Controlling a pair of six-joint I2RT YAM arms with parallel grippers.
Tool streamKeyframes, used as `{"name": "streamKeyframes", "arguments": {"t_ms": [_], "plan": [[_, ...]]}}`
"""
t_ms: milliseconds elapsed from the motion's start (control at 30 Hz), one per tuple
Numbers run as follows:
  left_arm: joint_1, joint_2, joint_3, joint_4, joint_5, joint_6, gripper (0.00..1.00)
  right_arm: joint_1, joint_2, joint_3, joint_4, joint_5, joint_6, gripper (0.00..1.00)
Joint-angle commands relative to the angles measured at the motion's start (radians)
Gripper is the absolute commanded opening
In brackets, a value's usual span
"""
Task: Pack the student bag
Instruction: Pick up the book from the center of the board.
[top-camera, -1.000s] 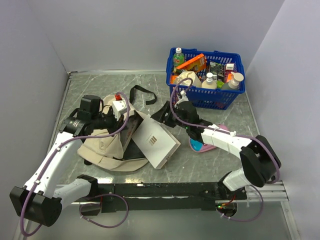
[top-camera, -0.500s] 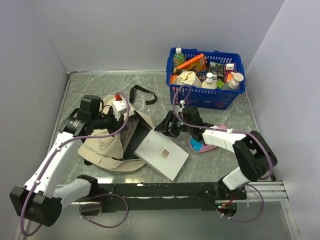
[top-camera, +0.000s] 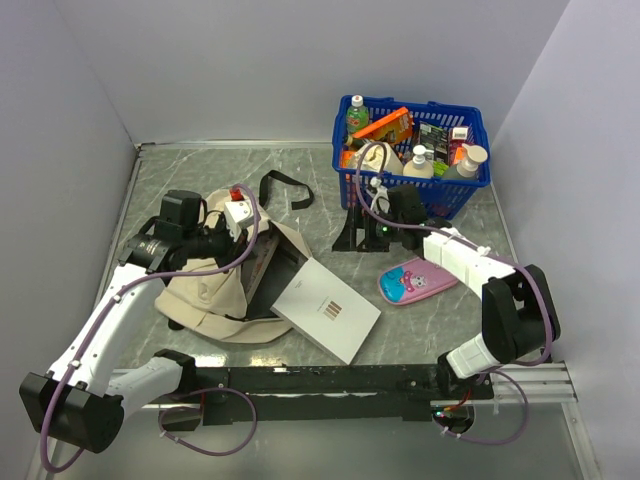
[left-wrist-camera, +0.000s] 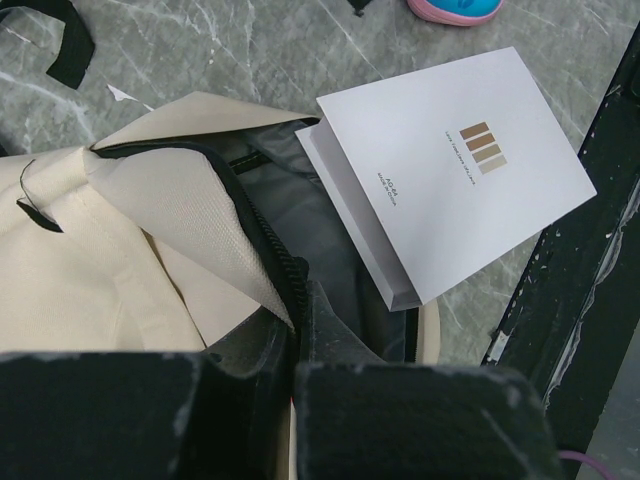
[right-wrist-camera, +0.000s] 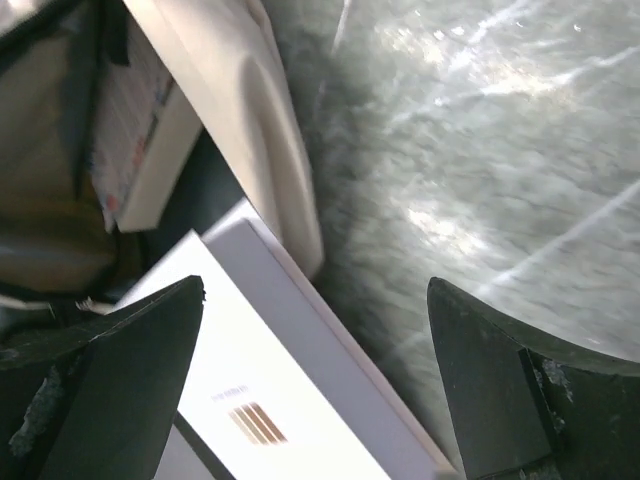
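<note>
The student bag (top-camera: 205, 295) is a beige backpack lying at the left of the table, its dark-lined mouth facing right. My left gripper (top-camera: 244, 222) is shut on the bag's black zipper rim (left-wrist-camera: 283, 262), holding the flap up. A white box (top-camera: 327, 309) with brown stripes lies flat, its left end just inside the bag's mouth and the rest on the table. The left wrist view shows that box (left-wrist-camera: 455, 190) over the dark lining. My right gripper (top-camera: 357, 238) hangs open over the table, behind the box and apart from it. In the right wrist view the box (right-wrist-camera: 250, 400) lies below the wide jaws.
A pink pencil case (top-camera: 416, 280) lies on the table to the right of the box. A blue basket (top-camera: 463, 191) full of bottles and packets stands at the back right. A black strap (top-camera: 283, 187) trails behind the bag.
The right gripper has let go of the white box and opened wide. It drew back toward the basket. The box dropped from a tilt to lie flat at the bag's mouth.
</note>
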Motion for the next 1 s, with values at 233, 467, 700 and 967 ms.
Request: {"name": "streamKeyframes", "arguments": {"t_ms": [233,467,700,967], "plan": [[-0.006,-0.031,0.017,0.031,0.051,0.008,0.01,-0.01,-0.109,-0.213,0.126,-0.21,-0.085,0.88],[-0.006,-0.034,0.012,0.042,0.056,-0.01,0.01,-0.007,-0.096,-0.193,0.084,-0.22,-0.121,0.51],[-0.006,-0.03,0.015,0.037,0.048,-0.006,0.01,-0.007,-0.094,-0.225,0.126,-0.253,-0.1,0.24],[-0.006,-0.027,0.012,0.039,0.045,-0.007,0.01,0.036,-0.111,-0.238,0.152,-0.293,-0.069,0.3]]}}
